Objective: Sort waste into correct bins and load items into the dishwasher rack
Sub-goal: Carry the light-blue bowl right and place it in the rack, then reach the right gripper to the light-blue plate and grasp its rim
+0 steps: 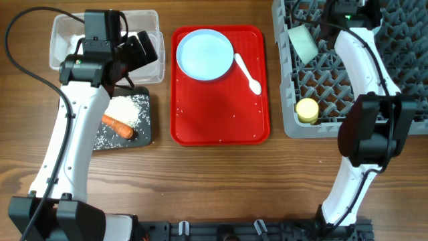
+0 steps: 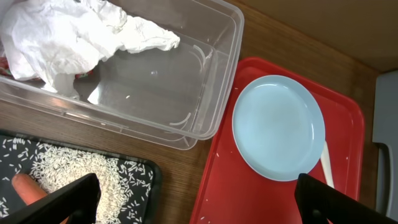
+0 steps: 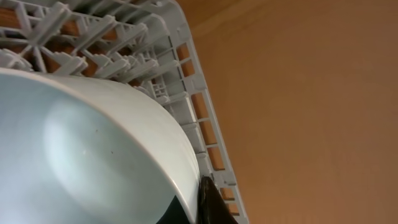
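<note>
My left gripper (image 2: 199, 205) hangs open with nothing in it, above the gap between the black tray (image 2: 149, 174) and the red tray (image 2: 249, 193); in the overhead view the left gripper (image 1: 139, 50) is by the clear tub (image 1: 67, 27). Crumpled napkins (image 2: 68, 37) lie in the tub. Rice (image 1: 127, 110) and a carrot piece (image 1: 117, 126) lie on the black tray. The light blue plate (image 1: 204, 55) and white spoon (image 1: 247, 72) rest on the red tray. My right gripper (image 3: 196, 199) is shut on the rim of the pale green bowl (image 3: 87, 143) inside the grey rack (image 1: 401, 100). A yellow cup (image 1: 307, 110) sits in the rack.
Loose rice grains dot the red tray (image 1: 221, 114). The rack's grey wall (image 3: 199, 106) runs right beside the held bowl, with bare wood beyond it. The left arm's body covers part of the tub in the overhead view.
</note>
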You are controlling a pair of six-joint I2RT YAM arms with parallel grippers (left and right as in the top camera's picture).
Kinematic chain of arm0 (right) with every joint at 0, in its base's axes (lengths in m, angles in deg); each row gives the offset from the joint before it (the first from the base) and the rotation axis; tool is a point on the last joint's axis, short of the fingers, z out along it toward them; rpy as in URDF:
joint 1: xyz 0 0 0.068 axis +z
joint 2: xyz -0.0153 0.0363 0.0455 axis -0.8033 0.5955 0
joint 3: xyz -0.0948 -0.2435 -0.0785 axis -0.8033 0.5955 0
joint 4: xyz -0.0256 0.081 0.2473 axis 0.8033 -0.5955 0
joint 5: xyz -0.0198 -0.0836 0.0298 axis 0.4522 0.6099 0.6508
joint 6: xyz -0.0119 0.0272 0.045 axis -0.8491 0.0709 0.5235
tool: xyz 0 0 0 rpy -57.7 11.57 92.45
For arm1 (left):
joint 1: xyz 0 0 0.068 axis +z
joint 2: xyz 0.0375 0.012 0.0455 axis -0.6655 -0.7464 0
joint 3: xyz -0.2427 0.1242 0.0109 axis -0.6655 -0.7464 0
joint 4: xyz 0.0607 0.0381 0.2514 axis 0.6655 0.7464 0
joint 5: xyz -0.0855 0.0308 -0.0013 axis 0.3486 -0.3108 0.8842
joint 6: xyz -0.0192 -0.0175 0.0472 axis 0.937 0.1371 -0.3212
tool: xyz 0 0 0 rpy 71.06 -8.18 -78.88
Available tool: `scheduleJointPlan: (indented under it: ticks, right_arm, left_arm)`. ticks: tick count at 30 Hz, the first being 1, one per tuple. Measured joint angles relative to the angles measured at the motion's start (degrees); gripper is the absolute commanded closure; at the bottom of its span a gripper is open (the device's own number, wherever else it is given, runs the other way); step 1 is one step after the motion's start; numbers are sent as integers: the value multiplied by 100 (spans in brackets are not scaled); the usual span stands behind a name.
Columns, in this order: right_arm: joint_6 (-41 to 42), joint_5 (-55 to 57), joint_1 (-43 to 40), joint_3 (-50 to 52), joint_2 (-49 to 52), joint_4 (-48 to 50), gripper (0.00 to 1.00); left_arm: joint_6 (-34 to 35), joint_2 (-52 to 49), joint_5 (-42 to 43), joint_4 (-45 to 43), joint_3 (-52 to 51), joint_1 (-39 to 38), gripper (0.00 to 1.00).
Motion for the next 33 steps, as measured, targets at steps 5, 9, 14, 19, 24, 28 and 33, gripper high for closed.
scheduleJointPlan:
  ticks: [5, 9, 14, 19, 24, 28, 33]
  right_arm:
    - [-835, 173, -11, 0, 295, 140, 96]
    - [-984, 369, 0, 0, 361, 203, 96]
    - [-1027, 492, 96, 0, 361, 120, 94]
    - [-1327, 514, 483, 0, 426, 76, 78]
    - [-1419, 155, 1036, 0, 446, 66, 0]
    - [-1432, 83, 1110, 0, 446, 63, 0]
    - [-1403, 85, 1084, 0, 446, 79, 0]
  left_arm:
    - [0, 0, -2, -2, 0, 0, 0]
    - [0, 0, -2, 0, 0, 0, 0]
    - [0, 0, -2, 0, 0, 0, 0]
    - [0, 0, 0, 0, 0, 0, 0]
    - [0, 0, 0, 0, 0, 0, 0]
    - [0, 0, 0, 0, 0, 0, 0]
    - [0, 0, 0, -2, 0, 0, 0]
